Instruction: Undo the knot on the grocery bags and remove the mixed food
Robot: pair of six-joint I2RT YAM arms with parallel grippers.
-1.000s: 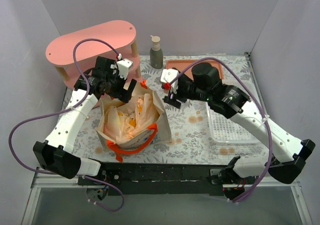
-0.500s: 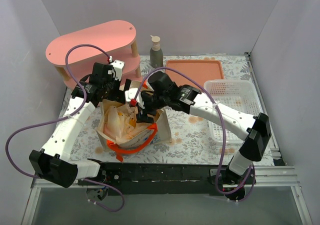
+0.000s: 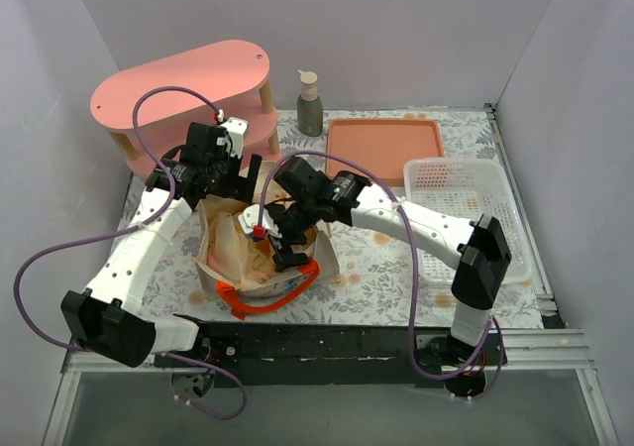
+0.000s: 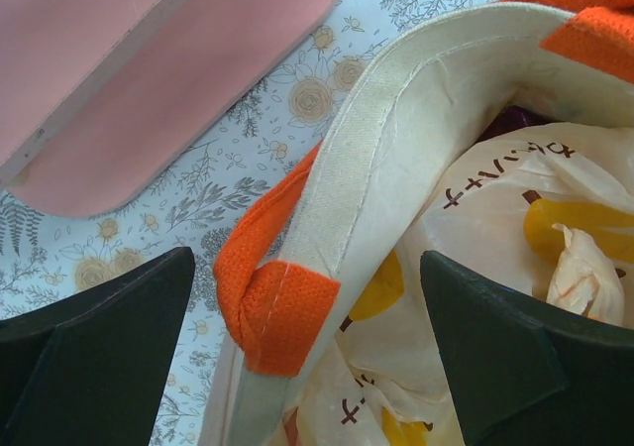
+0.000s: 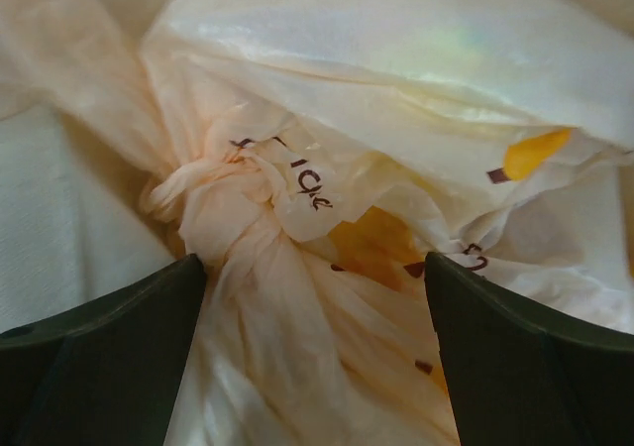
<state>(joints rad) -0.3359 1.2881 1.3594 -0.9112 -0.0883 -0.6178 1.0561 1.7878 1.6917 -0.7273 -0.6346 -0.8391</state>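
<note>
The cream tote (image 3: 323,256) stands on the flowery counter (image 3: 386,258), just in front of the pink shelf (image 3: 183,79). The thin tan plastic bag (image 5: 396,59) sits inside it, and its knot (image 5: 248,193) is tied tight. The right hand (image 5: 314,263) reaches down into the tote with its two fingers apart, one on each side of the knot. The left hand (image 4: 307,268) is at the far edge of the tote, fingers apart too, with the cloth rim and an orange handle (image 4: 272,302) between them. Some yellow shapes are printed on the thin plastic
</note>
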